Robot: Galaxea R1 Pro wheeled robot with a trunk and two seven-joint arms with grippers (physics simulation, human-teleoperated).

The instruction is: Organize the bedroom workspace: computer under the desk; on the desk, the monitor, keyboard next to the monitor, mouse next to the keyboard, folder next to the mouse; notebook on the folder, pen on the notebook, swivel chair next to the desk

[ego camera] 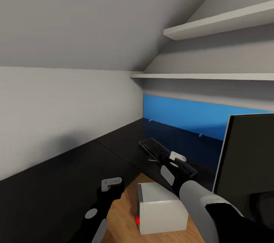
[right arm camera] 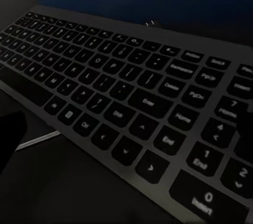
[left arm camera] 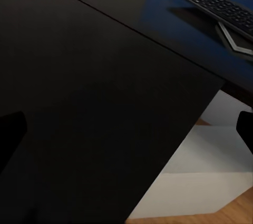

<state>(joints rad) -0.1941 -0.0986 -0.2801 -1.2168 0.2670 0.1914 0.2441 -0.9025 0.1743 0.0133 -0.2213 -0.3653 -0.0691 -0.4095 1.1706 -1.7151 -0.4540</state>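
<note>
1. Computer (ego camera: 161,207) on wood floor (ego camera: 123,201), nearest.
2. Left gripper (ego camera: 111,184) over desk (ego camera: 57,182) edge, jaw state unclear.
3. Right gripper (ego camera: 176,158) open over keyboard (ego camera: 156,148), on desk.
4. Monitor (ego camera: 247,151) right.

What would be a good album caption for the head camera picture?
Under a sloped attic wall, the right gripper reaches the keyboard on the black desk, beside the monitor and computer.
</note>
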